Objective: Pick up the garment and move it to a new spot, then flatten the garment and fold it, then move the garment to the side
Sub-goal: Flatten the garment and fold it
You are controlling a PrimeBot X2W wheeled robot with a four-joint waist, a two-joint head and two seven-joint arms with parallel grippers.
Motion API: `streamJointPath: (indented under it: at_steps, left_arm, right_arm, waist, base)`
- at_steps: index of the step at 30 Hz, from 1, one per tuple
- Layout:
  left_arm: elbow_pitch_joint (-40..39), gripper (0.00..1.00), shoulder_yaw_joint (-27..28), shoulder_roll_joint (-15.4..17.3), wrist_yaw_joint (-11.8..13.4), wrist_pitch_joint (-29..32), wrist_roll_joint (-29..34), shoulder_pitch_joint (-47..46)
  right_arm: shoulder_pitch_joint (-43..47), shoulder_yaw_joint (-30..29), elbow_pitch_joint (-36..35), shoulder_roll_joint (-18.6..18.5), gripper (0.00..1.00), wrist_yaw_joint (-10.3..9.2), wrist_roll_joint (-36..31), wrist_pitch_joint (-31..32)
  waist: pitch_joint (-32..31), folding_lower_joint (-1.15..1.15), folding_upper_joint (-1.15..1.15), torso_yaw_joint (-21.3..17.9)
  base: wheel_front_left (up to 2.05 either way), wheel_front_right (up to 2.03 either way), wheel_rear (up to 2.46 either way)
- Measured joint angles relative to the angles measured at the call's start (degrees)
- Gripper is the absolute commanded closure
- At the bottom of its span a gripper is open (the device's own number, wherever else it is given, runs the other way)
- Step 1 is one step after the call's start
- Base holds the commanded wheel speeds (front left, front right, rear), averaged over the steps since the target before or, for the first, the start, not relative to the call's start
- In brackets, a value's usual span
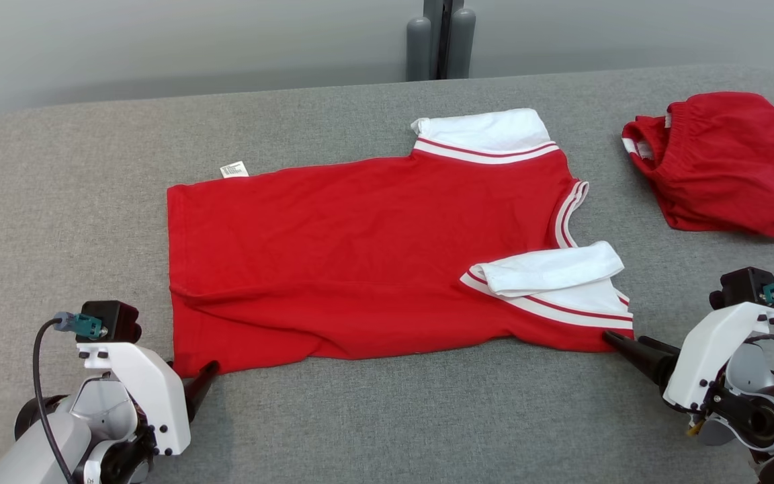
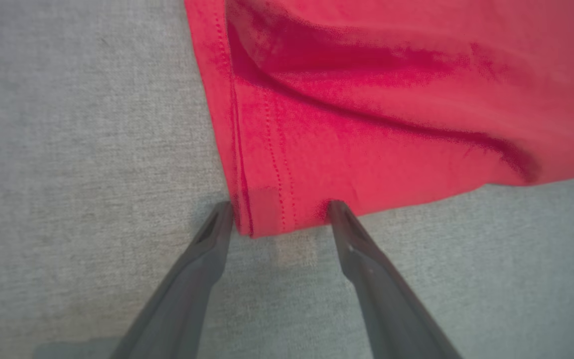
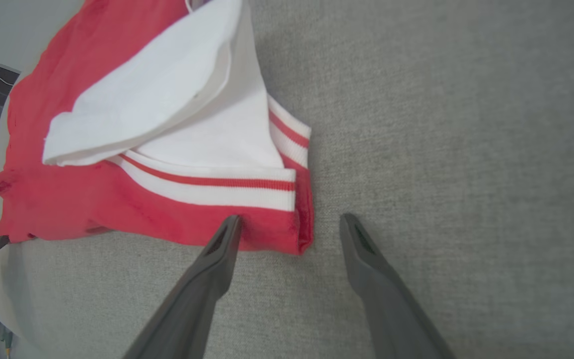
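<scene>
left tool (image 2: 279, 205) and right tool (image 3: 291, 218), both released, straddle stitched corners of the red knit shirt (image 1: 360, 249).

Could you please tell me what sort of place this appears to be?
Probably a lab's garment-folding station: a grey cloth-covered table, a red shirt with white sleeves spread on it, and a crumpled red garment near its right edge.

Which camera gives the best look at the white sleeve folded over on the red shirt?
The right wrist view: the white sleeve lies close up, fold clear. The head view shows it small but whole. The left wrist view has the red shirt's hem.
</scene>
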Motion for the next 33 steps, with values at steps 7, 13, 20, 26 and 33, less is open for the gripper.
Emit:
streamJointPath:
  at_steps: [7,13,20,26,33]
  left_arm:
    - [2.5,0.00,-0.9,-0.6,-1.5,1.7,-0.5,-1.7]
    - [3.8,1.00,-1.0,-0.8,-2.0,1.5,-0.6,-2.5]
    - [4.2,1.00,-1.2,-1.0,-3.0,1.7,-1.0,-3.0]
    - [3.7,1.00,-1.2,0.1,-3.2,1.6,-1.1,-2.7]
    - [-1.1,1.00,-1.5,3.1,-3.0,1.9,-0.9,0.6]
  right_arm:
    - [-0.7,0.3,0.1,0.8,0.00,0.00,0.0,1.7]
    - [-1.0,1.1,-0.1,1.4,1.00,0.00,0.2,2.8]
    - [-0.8,1.5,-0.6,1.4,1.00,0.00,1.4,2.8]
    - [-0.5,1.2,-1.3,0.2,1.00,0.00,2.6,2.9]
    - [3.1,-0.2,-4.1,-2.1,1.00,0.00,3.6,4.0]
  waist:
    - [0.5,0.00,0.00,-0.2]
    - [0.9,0.00,0.00,-0.2]
    - [0.8,0.00,0.00,0.1]
    - [-0.3,0.00,0.00,0.1]
    - [-2.5,0.00,0.00,0.2]
  base:
    - [0.00,0.00,0.00]
    - [0.00,0.00,0.00]
    - [0.00,0.00,0.00]
    - [0.00,0.00,0.00]
    - [0.00,0.00,0.00]
